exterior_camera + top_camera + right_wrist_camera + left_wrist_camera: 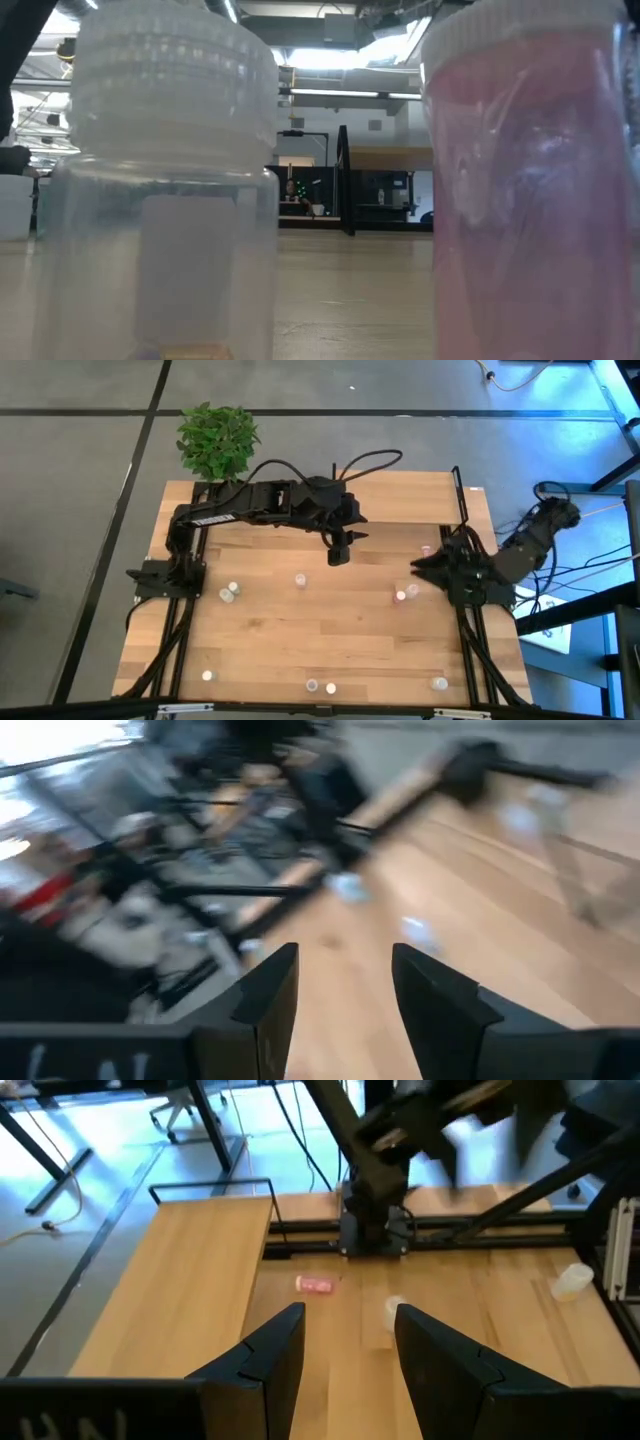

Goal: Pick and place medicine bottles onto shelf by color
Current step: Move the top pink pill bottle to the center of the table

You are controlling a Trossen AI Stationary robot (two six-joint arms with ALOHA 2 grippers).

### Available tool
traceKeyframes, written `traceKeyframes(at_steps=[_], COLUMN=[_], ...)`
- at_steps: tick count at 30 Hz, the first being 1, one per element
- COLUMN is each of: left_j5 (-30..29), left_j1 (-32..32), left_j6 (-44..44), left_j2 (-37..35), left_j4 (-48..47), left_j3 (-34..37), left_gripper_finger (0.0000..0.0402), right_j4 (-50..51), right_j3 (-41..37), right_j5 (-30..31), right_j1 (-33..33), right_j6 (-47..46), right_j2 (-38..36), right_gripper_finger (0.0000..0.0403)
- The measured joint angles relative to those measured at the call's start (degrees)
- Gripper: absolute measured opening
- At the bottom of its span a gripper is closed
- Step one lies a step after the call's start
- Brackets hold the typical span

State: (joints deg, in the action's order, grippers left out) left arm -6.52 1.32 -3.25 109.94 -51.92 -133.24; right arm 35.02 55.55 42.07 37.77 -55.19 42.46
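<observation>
Several small medicine bottles stand scattered on the tabletop, among them one left of centre (232,590), one mid-table (300,579) and a pair toward the right (405,594). A pink bottle (315,1284) lies on its side. The shelf (400,500) is the raised light-wood strip along the far edge. My left gripper (338,550) (350,1350) hangs open above the table's middle, just in front of the shelf, with nothing between its fingers. My right gripper (345,990) is open and empty, and its arm (500,560) is folded at the table's right edge.
A potted green plant (218,440) stands at the shelf's far left corner. More bottles stand along the near edge (320,686) (440,682) (207,675). In the low view, a white-capped bottle (160,180) and a pink one (530,180) fill the picture.
</observation>
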Motion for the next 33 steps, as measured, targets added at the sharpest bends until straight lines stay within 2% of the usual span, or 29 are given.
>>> traceKeyframes(at_steps=[3,6,17,21,27,33], left_j5=[-0.2,-0.85,-1.51,-1.51,-1.51,-1.51], left_j1=[0.0,0.0,0.0,0.0,0.0,-0.23], left_j6=[0.07,0.09,0.09,0.08,0.08,0.07], left_j2=[-1.2,-1.98,-2.05,-2.02,-2.02,-2.01], left_j4=[-0.14,-0.24,-0.39,-0.4,-1.09,-1.33], left_j3=[0.01,0.01,0.01,0.01,0.01,0.01], left_gripper_finger=[0.0151,0.0151,0.0151,0.0151,0.0151,0.0151], right_j4=[11.81,19.9,34.99,36.33,34.11,35.52], right_j3=[3.38,4.88,5.05,5.05,5.05,5.05], right_j5=[0.72,-0.11,-17.53,-19.19,-18.44,-19.75], right_j1=[-4.2,-8.28,-23.21,-27.19,-27.8,-29.75], right_j6=[-10.86,-17.67,-28.78,-24.7,-22.1,-28.84], right_j2=[0.47,1.26,8.54,10.82,12.69,14.27], right_gripper_finger=[0.0165,0.0165,0.0165,0.0165,0.0165,0.0165])
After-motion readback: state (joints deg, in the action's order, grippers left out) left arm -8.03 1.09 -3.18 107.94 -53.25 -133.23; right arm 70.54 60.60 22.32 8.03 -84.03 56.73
